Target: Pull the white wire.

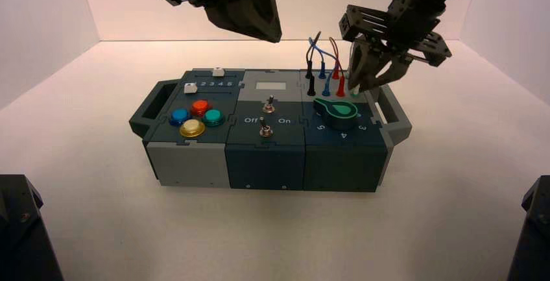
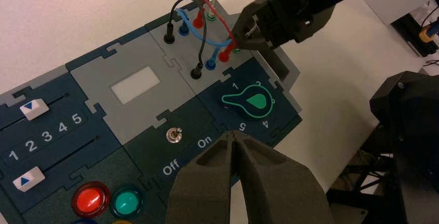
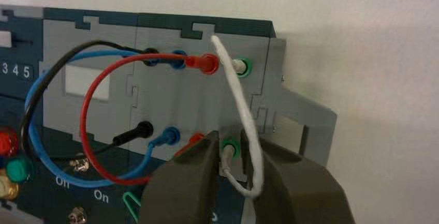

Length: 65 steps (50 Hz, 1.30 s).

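Right wrist view shows the right tool with its two dark fingers straddling the thin white wire, a tall arched jumper cable at the far right end of the box's row of sockets. The fingers stand close on either side of the strand near its lower whitish plug, which sits in a green-ringed socket; a narrow gap remains, so the tool looks nearly pressed together around the wire, though I cannot say for certain that it pinches it. The other whitish plug is also seated in its green-ringed socket, beside the red wire and the blue wire.

Judging from this, the reach is done and the grasp is about made, but the pull itself is not: both ends are in place. What is left is to close firmly and draw the wire out.

The left tool hangs above the dark blue and grey box on the white counter, fingers pressed together, holding nothing.
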Motion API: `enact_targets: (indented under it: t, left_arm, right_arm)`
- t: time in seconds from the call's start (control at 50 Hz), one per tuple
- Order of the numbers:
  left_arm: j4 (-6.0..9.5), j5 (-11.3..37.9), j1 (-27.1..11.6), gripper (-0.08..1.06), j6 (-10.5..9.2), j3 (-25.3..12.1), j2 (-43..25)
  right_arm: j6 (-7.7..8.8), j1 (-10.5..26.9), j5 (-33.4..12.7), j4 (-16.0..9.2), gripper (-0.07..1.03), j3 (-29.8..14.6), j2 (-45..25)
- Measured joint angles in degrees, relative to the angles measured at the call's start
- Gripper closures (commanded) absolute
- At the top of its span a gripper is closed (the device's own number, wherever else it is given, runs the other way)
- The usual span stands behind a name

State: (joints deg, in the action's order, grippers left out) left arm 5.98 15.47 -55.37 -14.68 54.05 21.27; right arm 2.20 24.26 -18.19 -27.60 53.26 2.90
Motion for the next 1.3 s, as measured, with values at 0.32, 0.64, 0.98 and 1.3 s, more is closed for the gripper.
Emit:
enact_targets:
  t: [0.32, 0.64, 0.98, 1.3]
  left_arm:
    - [0.0, 0.0, 0.0, 1.0, 0.0, 0.0, -0.2]
    - [0.0, 0.0, 0.0, 1.0, 0.0, 0.0, -0.6]
    - [0.0, -0.2, 0.0, 1.0, 0.0, 0.0, -0.8]
    - [0.0, -0.2, 0.0, 1.0, 0.09, 0.0, -1.0]
  right_arm:
    - [0.0, 0.2, 0.2, 0.1, 0.98, -0.1, 0.0]
    - [0.0, 0.1, -0.6, 0.1, 0.98, -0.3, 0.3]
    - [0.0, -0.4, -3.1, 0.5, 0.98, -0.1, 2.9]
    - [0.0, -0.5, -4.8, 1.1, 0.98, -1.5, 5.3]
